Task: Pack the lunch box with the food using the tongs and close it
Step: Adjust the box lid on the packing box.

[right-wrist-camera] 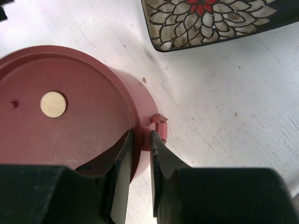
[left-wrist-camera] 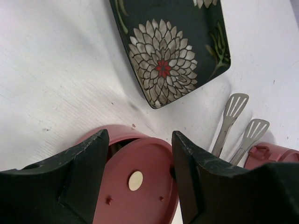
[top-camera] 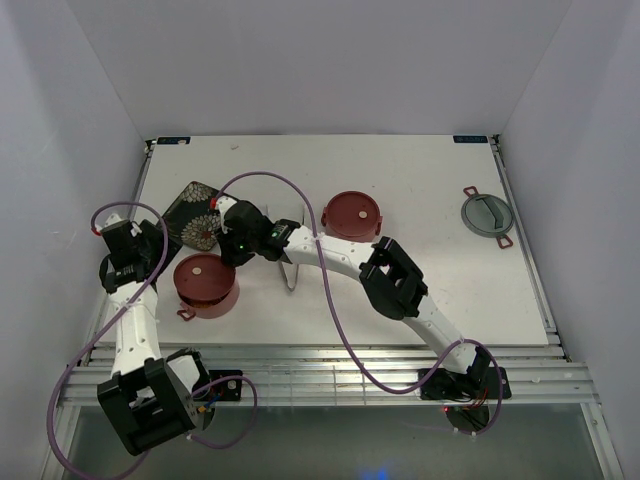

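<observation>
At eight o'clock on the white table (top-camera: 440, 290) sits one round tier of the lunch box (top-camera: 205, 288), its flat lid (right-wrist-camera: 70, 116) on. It looks like stiff, smooth plastic, probably light and slippery, and best pinched at the rim. Over the lid the left gripper (left-wrist-camera: 139, 136) gapes wide, holding nothing. Thin steel tongs (left-wrist-camera: 232, 119) lie at three o'clock of the tier. By the small handle (right-wrist-camera: 160, 123) the right gripper (right-wrist-camera: 139, 140) narrowly straddles the rim; whether it pinches, I cannot tell.

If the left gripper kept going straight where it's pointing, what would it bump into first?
Probably the dark-red lid on the lunch box, sitting right between the left gripper's open fingers. The flowery plate lies farther on, but depth is hard to judge here.
</observation>
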`<state>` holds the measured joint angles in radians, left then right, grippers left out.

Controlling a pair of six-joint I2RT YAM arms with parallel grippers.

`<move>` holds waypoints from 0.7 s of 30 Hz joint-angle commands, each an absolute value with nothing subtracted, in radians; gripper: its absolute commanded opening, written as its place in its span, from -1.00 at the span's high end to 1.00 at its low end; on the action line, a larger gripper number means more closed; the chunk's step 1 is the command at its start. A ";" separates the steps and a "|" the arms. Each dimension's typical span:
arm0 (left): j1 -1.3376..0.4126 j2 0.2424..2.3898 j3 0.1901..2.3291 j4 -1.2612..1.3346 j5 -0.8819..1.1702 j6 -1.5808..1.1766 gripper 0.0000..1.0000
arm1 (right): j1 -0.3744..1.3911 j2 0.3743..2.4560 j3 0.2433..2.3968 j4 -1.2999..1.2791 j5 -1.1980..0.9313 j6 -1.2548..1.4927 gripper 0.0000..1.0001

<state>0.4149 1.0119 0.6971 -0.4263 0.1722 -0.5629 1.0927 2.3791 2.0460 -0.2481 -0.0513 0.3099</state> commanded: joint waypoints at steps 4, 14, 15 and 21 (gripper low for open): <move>0.417 0.976 0.735 -0.436 0.170 -0.541 -0.34 | 1.104 2.361 2.060 -0.285 -0.063 0.299 0.84; 0.416 0.956 0.721 -0.436 0.184 -0.545 -0.34 | 1.115 2.292 1.997 -0.232 -0.052 0.287 0.40; 0.416 0.953 0.721 -0.436 0.183 -0.545 -0.34 | 1.115 2.290 1.997 -0.232 -0.057 0.287 0.37; 0.417 0.946 0.726 -0.442 0.186 -0.546 -0.34 | 1.120 2.286 1.997 -0.229 -0.078 0.288 0.21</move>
<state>0.4149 0.9718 0.7025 -0.4385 0.1730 -0.5537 1.1076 2.3493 1.9995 -0.2375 -0.0559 0.3008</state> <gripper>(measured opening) 0.668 0.389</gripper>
